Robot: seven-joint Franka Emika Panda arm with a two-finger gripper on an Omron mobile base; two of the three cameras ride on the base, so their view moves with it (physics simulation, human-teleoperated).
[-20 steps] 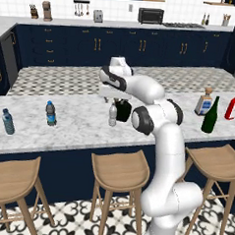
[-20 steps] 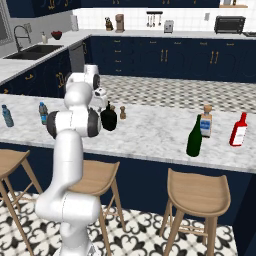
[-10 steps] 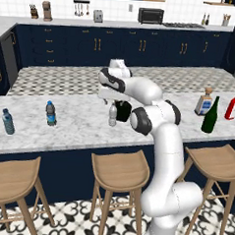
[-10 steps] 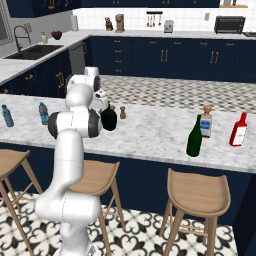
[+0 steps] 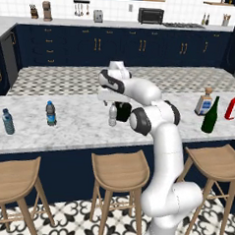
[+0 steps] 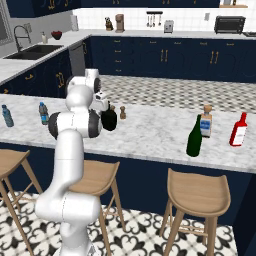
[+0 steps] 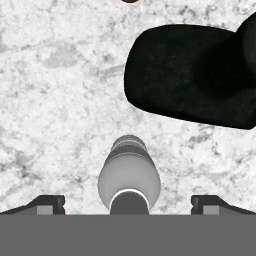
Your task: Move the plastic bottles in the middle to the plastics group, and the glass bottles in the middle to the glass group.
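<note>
The arm hides part of the black bottle (image 5: 123, 111) in the left base view. The pincer (image 7: 129, 201), fingers apart, hangs over the grey water bottle (image 7: 129, 176) mid-surface (image 5: 80, 122), black bottle just beside. The green wine bottle (image 6: 194, 137) stands near the red bottle (image 6: 238, 130). The pincer has dropped closer since a second ago.

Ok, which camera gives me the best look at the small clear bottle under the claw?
The hand view: the small clear bottle sits centred between the open claw tips. The left base view shows it small beside the black bottle.
</note>
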